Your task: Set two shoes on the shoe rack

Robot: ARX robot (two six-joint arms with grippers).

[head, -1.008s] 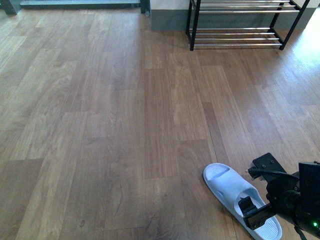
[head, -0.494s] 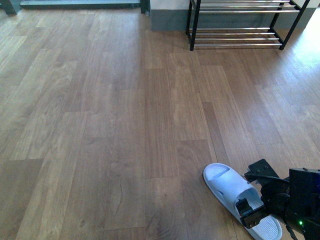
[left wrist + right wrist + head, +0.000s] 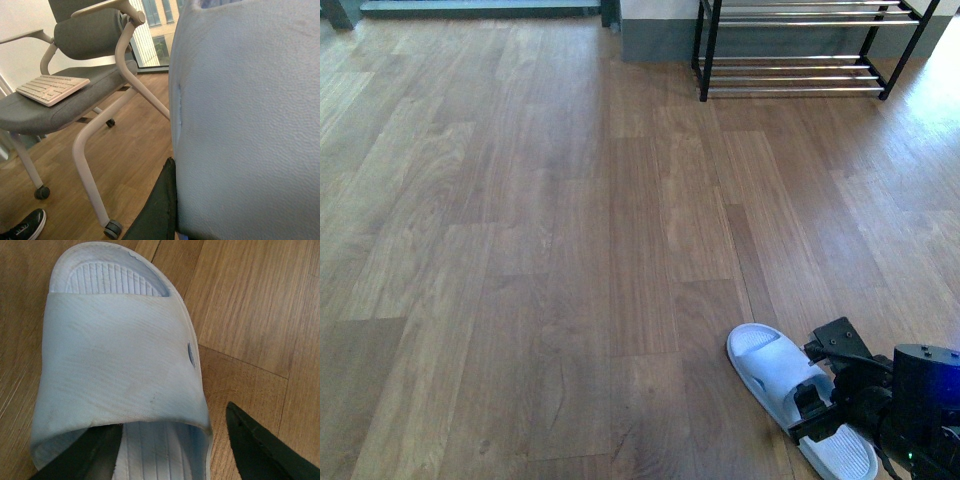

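Far back by the wall, a low black-framed shoe rack (image 3: 790,68) with shiny silver rods. Well apart from that rack, on its near side, a pale-blue open-toe rubber slide slipper (image 3: 770,360), sole-down on the brown wood-plank floor (image 3: 520,250). Long axis on a slant: open toe nearer the rack but aimed left of its left post, heel farthest from it. At the heel end, the black right gripper (image 3: 823,385), unclenched, straddling the strap's side, with one finger (image 3: 80,457) under the strap and the other outside it. In the left wrist view, a second pale-blue slipper (image 3: 245,115) up off the floor, clamped in the left gripper (image 3: 165,205), only one dark finger showing. Behind, a grey chair (image 3: 85,37) bearing a white keyboard (image 3: 52,89).
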